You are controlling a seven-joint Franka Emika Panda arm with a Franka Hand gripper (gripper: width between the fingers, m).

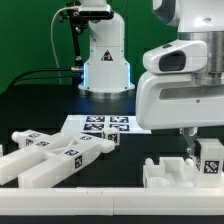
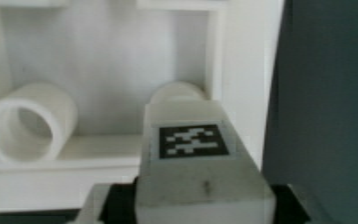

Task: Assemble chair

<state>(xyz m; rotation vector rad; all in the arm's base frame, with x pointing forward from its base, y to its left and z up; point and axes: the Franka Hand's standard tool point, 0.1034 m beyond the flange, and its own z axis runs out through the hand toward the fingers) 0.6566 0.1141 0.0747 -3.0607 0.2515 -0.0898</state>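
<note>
My gripper point(image 1: 192, 148) hangs low at the exterior view's right, over a white chair panel point(image 1: 172, 174). In the wrist view a blocky white chair part with a square tag point(image 2: 195, 140) fills the space between the jaws of the gripper point(image 2: 197, 206). The dark pads point(image 2: 121, 204) press against both of its sides. The same tagged part point(image 1: 210, 160) stands upright beside the fingers. Behind it in the wrist view are the white panel point(image 2: 105, 30) and a short white cylinder point(image 2: 30, 122). Several long tagged chair bars point(image 1: 50, 156) lie at the exterior view's left.
The marker board point(image 1: 100, 125) lies flat in the middle of the black table. A white rail point(image 1: 100, 206) runs along the near edge. The robot's base point(image 1: 105, 60) stands at the back, in front of a green wall.
</note>
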